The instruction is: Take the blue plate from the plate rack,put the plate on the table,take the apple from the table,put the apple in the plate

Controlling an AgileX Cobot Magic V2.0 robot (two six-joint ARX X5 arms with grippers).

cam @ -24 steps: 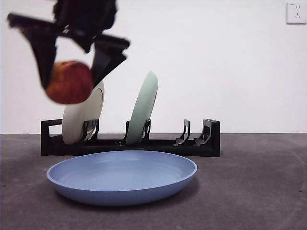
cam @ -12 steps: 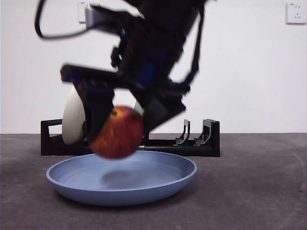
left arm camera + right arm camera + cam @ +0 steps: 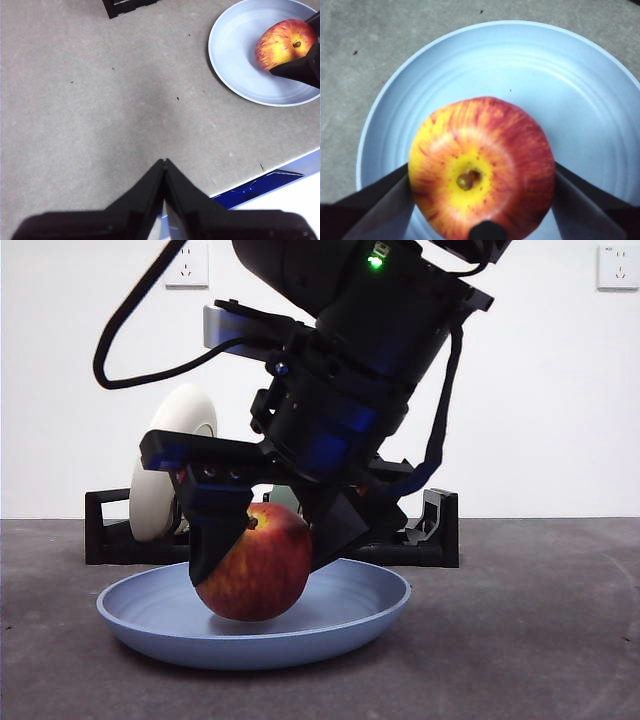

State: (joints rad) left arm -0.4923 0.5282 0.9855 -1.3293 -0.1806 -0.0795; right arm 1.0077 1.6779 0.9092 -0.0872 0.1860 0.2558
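Observation:
The blue plate (image 3: 350,608) lies flat on the dark grey table (image 3: 540,640) in front of the black plate rack (image 3: 440,530). My right gripper (image 3: 262,550) is shut on the red and yellow apple (image 3: 255,565) and holds it inside the plate, at or just above its floor. The right wrist view shows the apple (image 3: 480,165) stem up between my two jaws, over the plate (image 3: 570,90). My left gripper (image 3: 164,167) is shut and empty over bare table, away from the plate (image 3: 235,55) and apple (image 3: 282,42).
A cream-white plate (image 3: 165,455) stands upright in the rack's left slot. The arm hides most of the rack's middle. A corner of the rack (image 3: 125,6) shows in the left wrist view. The table's edge with blue and white beyond (image 3: 280,185) lies near my left gripper.
My right gripper has carried the apple from high at the left down and rightward into the blue plate. The plate and rack have not moved.

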